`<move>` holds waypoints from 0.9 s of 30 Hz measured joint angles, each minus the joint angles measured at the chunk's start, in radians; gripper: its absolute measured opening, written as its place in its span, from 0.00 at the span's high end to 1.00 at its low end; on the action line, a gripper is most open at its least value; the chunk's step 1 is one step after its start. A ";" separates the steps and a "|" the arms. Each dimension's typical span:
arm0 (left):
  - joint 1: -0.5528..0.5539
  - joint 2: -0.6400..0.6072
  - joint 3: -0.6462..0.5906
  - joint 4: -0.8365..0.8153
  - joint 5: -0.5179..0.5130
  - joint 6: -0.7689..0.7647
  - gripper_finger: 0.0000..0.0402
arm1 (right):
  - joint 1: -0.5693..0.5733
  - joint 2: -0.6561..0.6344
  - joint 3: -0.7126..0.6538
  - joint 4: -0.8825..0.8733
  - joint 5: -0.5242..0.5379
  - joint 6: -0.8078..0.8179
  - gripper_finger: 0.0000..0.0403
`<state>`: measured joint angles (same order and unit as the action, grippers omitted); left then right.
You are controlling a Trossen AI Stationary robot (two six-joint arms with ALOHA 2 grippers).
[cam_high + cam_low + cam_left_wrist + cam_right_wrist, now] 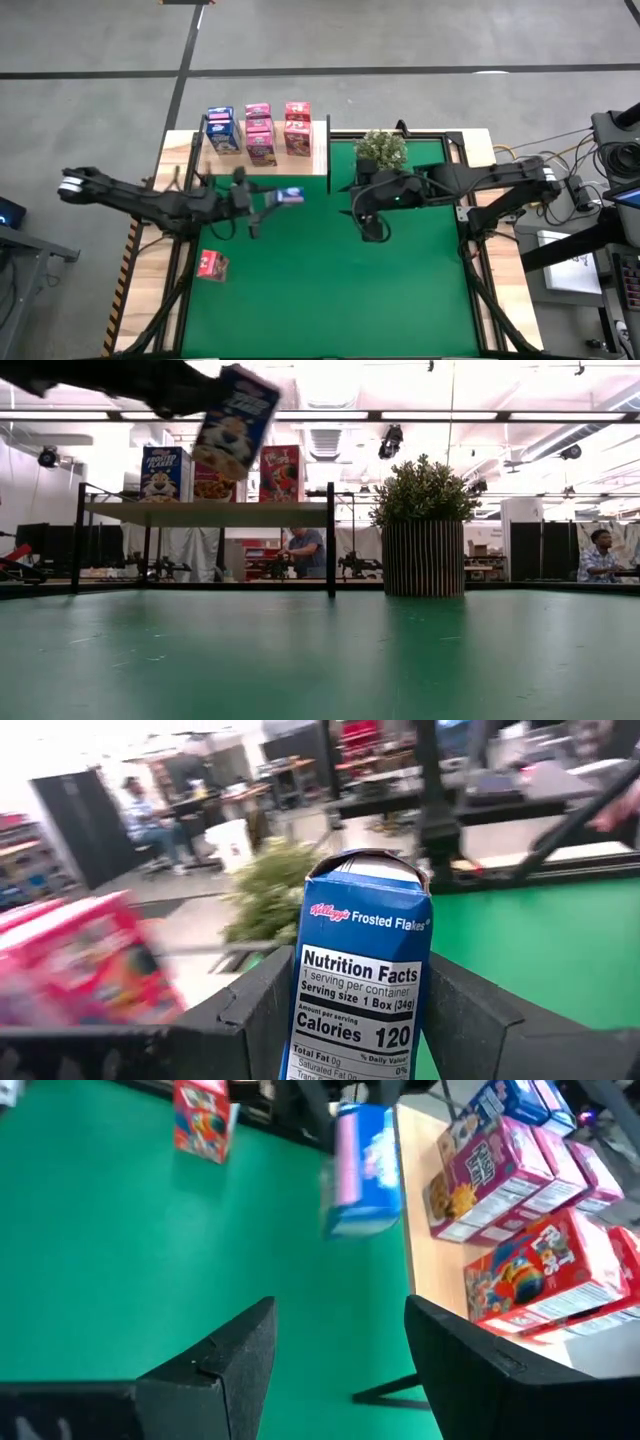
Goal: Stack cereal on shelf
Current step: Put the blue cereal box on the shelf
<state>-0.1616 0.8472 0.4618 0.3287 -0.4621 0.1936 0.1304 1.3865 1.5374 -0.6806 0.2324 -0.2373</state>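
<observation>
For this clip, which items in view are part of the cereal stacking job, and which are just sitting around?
Part of the job:
- blue cereal box gripped in the left end effector
- cereal boxes on the shelf
- shelf
- red cereal box lying on the mat

Just lying about:
- potted plant
- green mat

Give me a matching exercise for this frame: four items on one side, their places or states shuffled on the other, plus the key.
Items:
1. Frosted Flakes box
2. red cereal box
3. potted plant
4. right claw

Places or states:
A. lying alone on the green mat
B. open, holding nothing
C. held in the left claw
D. standing at the mat's far edge, beside the shelf

Pairs: 1-C, 2-A, 3-D, 4-B
</observation>
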 joint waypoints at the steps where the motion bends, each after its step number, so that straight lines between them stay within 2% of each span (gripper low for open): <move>1: 0.000 -0.046 -0.009 -0.039 -0.025 -0.001 0.56 | 0.000 -0.009 -0.001 0.001 -0.012 0.000 0.48; 5: 0.000 -0.218 -0.032 -0.194 -0.110 -0.004 0.56 | 0.000 -0.018 -0.005 0.005 -0.060 0.001 0.48; 12: -0.001 -0.459 -0.035 -0.377 -0.136 -0.018 0.56 | 0.000 0.012 -0.008 0.003 -0.060 -0.002 0.48; 16: -0.001 -0.574 -0.044 -0.444 -0.256 -0.025 0.56 | 0.000 0.026 -0.009 0.003 -0.060 -0.010 0.48; 21: -0.001 -0.683 -0.047 -0.551 -0.344 -0.060 0.56 | 0.000 0.030 -0.009 0.004 -0.060 -0.010 0.48; 25: -0.001 -0.731 -0.069 -0.546 -0.551 -0.075 0.56 | 0.000 0.030 -0.009 0.005 -0.059 -0.010 0.48; 27: 0.000 -0.741 -0.077 -0.526 -0.594 -0.076 0.56 | 0.000 0.030 -0.009 0.006 -0.058 -0.010 0.48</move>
<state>-0.1616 0.1063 0.3850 -0.1977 -1.0566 0.1174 0.1303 1.4164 1.5284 -0.6746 0.1742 -0.2474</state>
